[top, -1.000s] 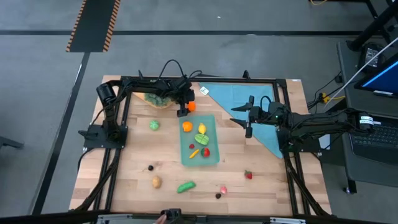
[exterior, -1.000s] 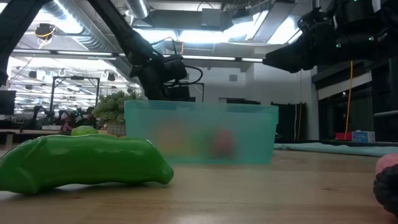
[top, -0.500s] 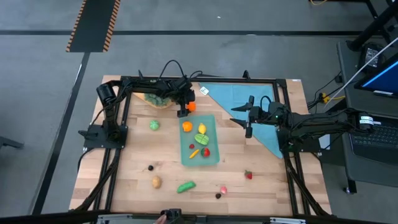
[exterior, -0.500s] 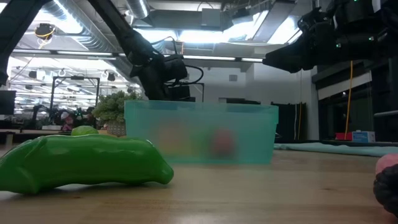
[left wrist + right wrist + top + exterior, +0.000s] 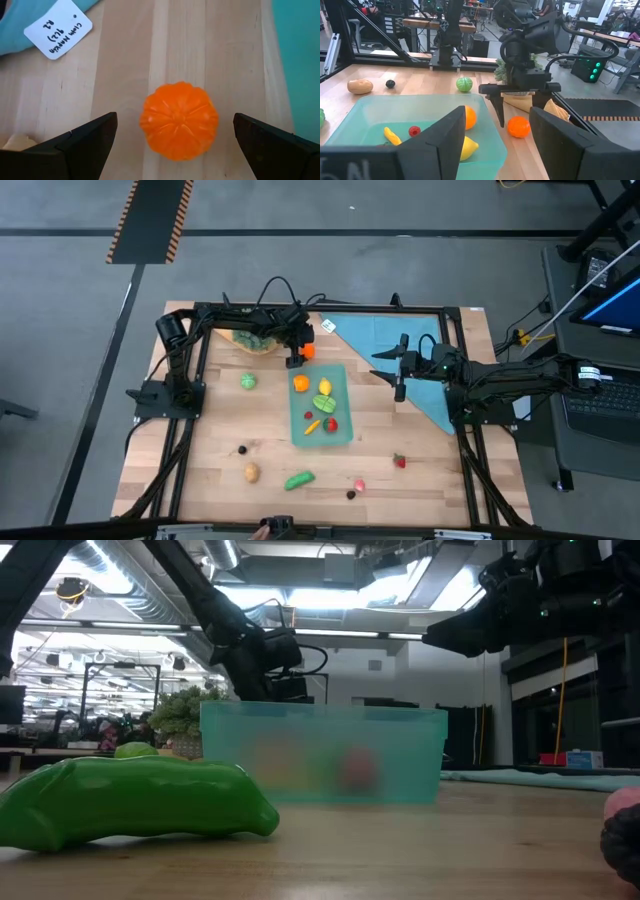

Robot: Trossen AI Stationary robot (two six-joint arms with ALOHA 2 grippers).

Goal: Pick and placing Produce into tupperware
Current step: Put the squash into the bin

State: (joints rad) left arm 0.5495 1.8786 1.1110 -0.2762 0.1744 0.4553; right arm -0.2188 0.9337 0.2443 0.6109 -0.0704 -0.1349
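Observation:
The teal tupperware sits mid-table and holds several pieces of produce: orange, yellow, green and red. An orange ribbed fruit rests on the wood just beyond the tupperware's far edge, next to a white card. My left gripper is open and points steeply down, one finger on each side of that fruit, not touching it. My right gripper hovers open and level to the right of the tupperware, with nothing between its fingers.
Loose produce lies on the wood: a green ball, a dark berry, a brown piece, a green pod, a pink piece and a strawberry. A leafy bunch sits far left and a blue cloth far right.

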